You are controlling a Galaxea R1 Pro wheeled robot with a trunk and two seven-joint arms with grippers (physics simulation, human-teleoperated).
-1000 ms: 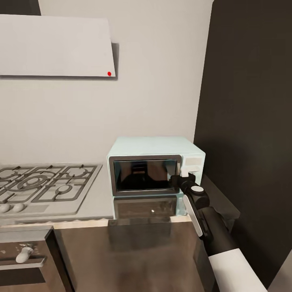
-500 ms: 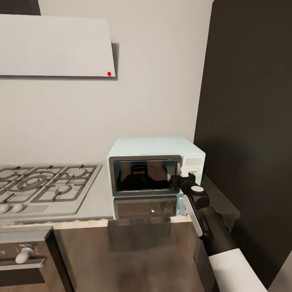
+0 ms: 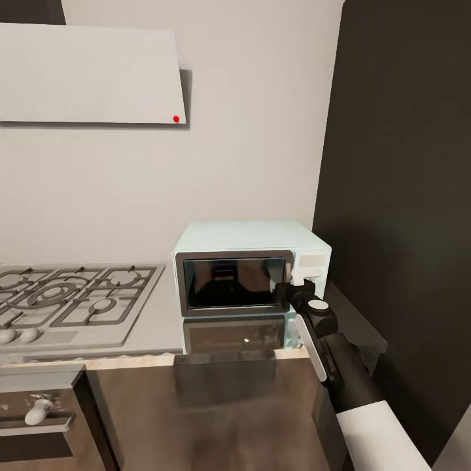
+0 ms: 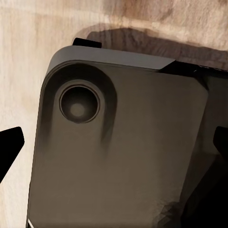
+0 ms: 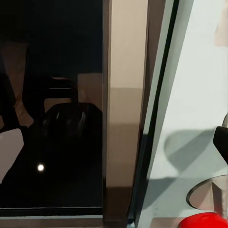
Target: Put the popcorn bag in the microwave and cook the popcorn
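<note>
Honestly, nothing I can make out has shifted since a second ago: my right claw (image 3: 299, 282) sits exactly where it was, up against the front of the microwave (image 3: 252, 271), at the seam between its dark glass door (image 3: 230, 282) and the white control panel (image 3: 309, 267). Whether that claw's jaws are apart or together I cannot tell from the head view. Through its wrist camera I see the door frame close ahead, the pale panel beside it, and a red button (image 5: 205, 220) near the claw. My left claw's fingers (image 4: 9, 151) show spread wide, hanging over the robot's dark base (image 4: 118, 152) and the wood floor. Left of the right claw, beyond the microwave, the gas hob (image 3: 72, 301) lies on the countertop (image 3: 157, 320); a dark tall cabinet (image 3: 405, 196) stands close on its right.
</note>
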